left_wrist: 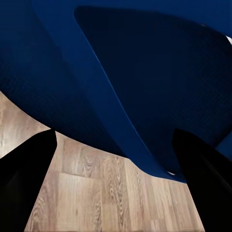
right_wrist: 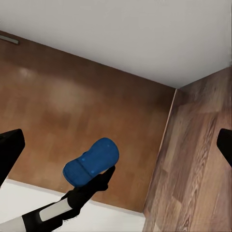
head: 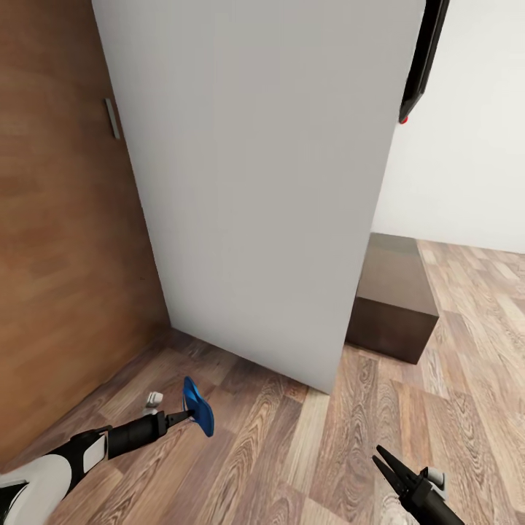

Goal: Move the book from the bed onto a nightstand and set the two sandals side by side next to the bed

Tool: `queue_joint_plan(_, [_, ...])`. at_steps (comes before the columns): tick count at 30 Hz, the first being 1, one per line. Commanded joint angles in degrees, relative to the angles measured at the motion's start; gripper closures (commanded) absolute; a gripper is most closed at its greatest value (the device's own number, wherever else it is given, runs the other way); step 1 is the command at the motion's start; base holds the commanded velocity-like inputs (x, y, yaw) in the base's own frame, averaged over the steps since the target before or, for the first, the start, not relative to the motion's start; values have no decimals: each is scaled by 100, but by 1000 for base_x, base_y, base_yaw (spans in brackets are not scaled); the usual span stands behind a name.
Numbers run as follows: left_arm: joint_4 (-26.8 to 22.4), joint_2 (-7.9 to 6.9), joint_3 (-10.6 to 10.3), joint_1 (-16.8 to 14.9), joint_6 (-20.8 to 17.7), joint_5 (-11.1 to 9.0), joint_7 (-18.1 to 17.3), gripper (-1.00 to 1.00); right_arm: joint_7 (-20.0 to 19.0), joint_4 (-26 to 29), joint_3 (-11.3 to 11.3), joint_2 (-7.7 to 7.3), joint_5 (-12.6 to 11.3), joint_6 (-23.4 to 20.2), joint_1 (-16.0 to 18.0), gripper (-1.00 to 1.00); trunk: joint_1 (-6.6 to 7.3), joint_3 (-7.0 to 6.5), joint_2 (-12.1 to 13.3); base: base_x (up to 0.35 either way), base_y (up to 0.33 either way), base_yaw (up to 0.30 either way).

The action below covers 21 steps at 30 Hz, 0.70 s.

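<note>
My left gripper [head: 191,415] is shut on one bright blue sandal [head: 198,405] and holds it on edge a little above the wood-plank floor, near a corner. Up close, the sandal's blue sole [left_wrist: 145,72] sits between the two dark fingers [left_wrist: 24,183]. From the right wrist, the same sandal [right_wrist: 92,162] shows at the tip of the left arm, against a brown wall. My right gripper [head: 386,461] hangs low at the right, open, with nothing in it. The book, the bed and the nightstand are out of view.
A tall pale-grey panel [head: 255,182] stands straight ahead, meeting a brown wooden wall [head: 65,255] at the left. A low dark-brown block cabinet [head: 394,306] sits right of the panel, under a black screen [head: 423,58] on the white wall. Plank floor [head: 292,452] lies between my arms.
</note>
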<state>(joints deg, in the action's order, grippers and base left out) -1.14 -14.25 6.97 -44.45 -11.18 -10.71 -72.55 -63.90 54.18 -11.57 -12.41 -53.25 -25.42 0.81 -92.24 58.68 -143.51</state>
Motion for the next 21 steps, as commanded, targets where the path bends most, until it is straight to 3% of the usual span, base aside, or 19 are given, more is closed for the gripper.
queue_joint_plan(1, [0, -1, 47, -2, -58, 25, -13, 100, -8, -4, 4, 0, -40, -51, 4, -100, 0, 5, -2, 95, -147, -242])
queue_joint_plan(21, [0, 6, 41, -2, -77, 17, -17, 100, -8, -4, 6, 2, -45, -51, 4, -100, 0, 5, -2, 24, -37, -267])
